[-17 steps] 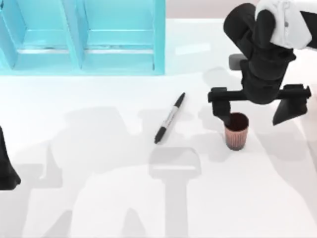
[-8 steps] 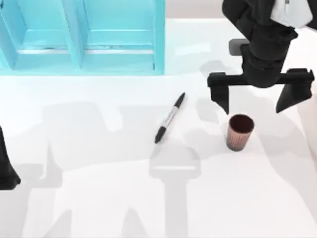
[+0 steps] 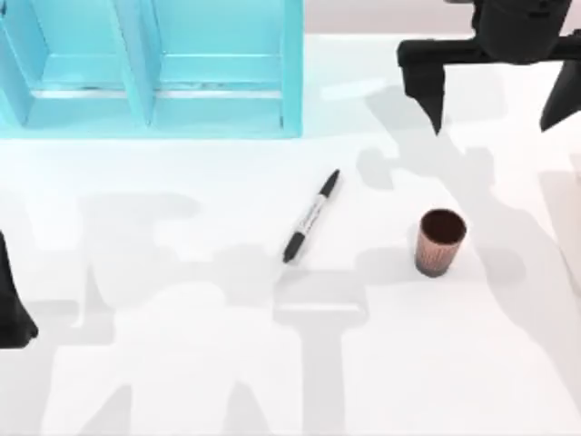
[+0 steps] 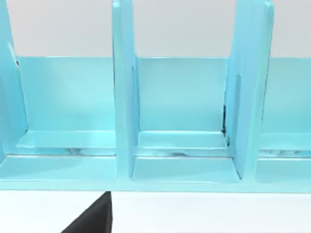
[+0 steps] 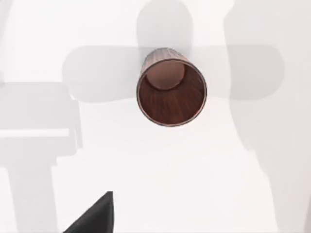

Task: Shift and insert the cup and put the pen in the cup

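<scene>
Right gripper (image 3: 495,91) is positioned high at the far right of the top view, pointing downward, with its two dark fingers (image 3: 427,86) spread wide apart and holding nothing. Left arm (image 3: 14,304) is parked at the left edge of the table.

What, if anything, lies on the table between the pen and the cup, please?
Nothing: in the top view the stretch between the pen and the upright cup is bare white table, crossed only by shadows.

There's a light-blue shelf (image 3: 154,68) with upright dividers sitting at the back left of a plain white table (image 3: 182,363).
</scene>
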`<move>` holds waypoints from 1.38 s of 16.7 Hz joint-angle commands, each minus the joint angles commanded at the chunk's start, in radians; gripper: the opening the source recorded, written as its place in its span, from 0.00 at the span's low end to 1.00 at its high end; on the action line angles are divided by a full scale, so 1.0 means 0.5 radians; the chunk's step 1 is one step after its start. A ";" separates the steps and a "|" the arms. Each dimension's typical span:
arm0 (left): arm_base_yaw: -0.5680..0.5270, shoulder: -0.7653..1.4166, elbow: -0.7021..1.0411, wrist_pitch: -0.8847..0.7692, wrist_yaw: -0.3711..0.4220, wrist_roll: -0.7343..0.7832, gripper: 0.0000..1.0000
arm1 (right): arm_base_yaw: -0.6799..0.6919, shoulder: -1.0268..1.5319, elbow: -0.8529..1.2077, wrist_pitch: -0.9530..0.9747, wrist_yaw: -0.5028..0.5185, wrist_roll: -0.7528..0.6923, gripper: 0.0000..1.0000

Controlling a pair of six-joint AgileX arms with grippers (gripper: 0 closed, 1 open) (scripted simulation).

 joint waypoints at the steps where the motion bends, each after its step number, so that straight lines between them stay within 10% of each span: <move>1: 0.000 0.000 0.000 0.000 0.000 0.000 1.00 | -0.001 0.000 0.050 -0.048 0.000 -0.003 1.00; 9: 0.000 0.000 0.000 0.000 0.000 0.000 1.00 | 0.022 0.026 0.056 -0.001 -0.022 0.072 1.00; 23: 0.000 0.000 0.000 0.000 0.000 0.000 1.00 | 0.312 0.467 -0.318 1.119 -0.326 1.236 1.00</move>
